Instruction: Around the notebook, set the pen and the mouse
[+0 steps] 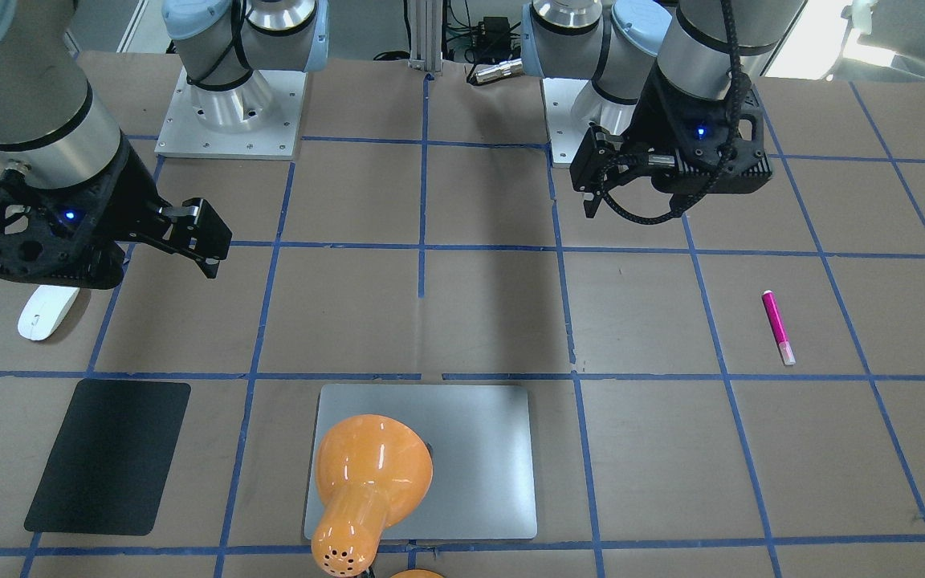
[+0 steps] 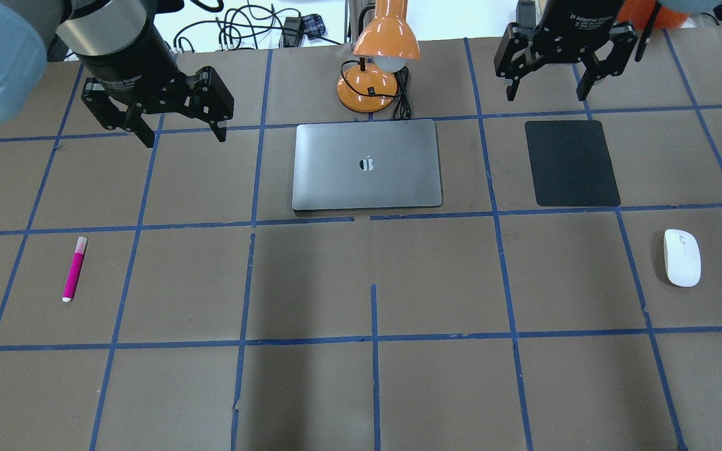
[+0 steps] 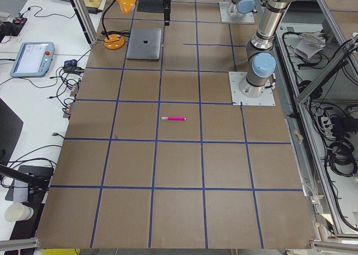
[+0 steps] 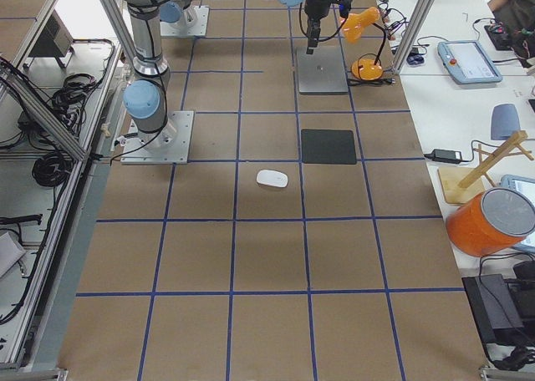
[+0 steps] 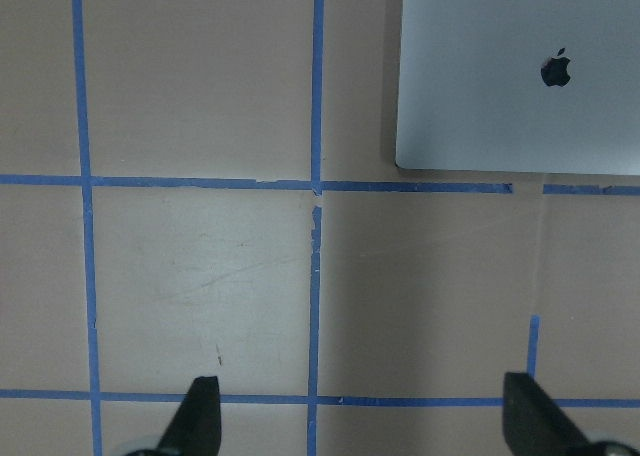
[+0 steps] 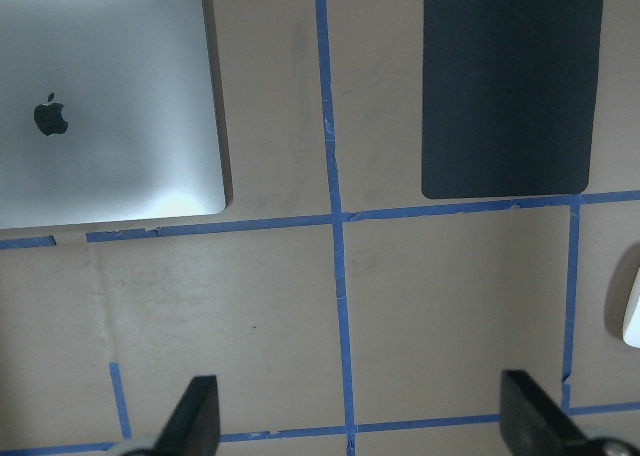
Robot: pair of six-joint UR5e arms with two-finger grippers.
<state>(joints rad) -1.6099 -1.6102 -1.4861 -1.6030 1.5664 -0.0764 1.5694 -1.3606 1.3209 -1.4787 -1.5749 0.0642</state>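
Observation:
The magenta pen (image 2: 74, 269) lies alone on the brown table at my left, its pale cap pointing away from me. At my right lies the white mouse (image 2: 682, 257), just nearer to me than a black mat. The closed silver notebook (image 2: 367, 164) lies flat at the middle of the far side. My left gripper (image 2: 183, 138) hangs open and empty above the table, to the left of the notebook (image 5: 520, 76) and far from the pen (image 1: 778, 327). Nearer to me than the mat my right gripper (image 2: 547, 94) hangs open and empty, away from the mouse (image 1: 45, 315).
An orange desk lamp (image 2: 380, 62) stands just behind the notebook, its shade leaning over the lid. The thin black mat (image 2: 572, 163) lies to the right of the notebook. Blue tape lines grid the brown table (image 2: 361, 376).

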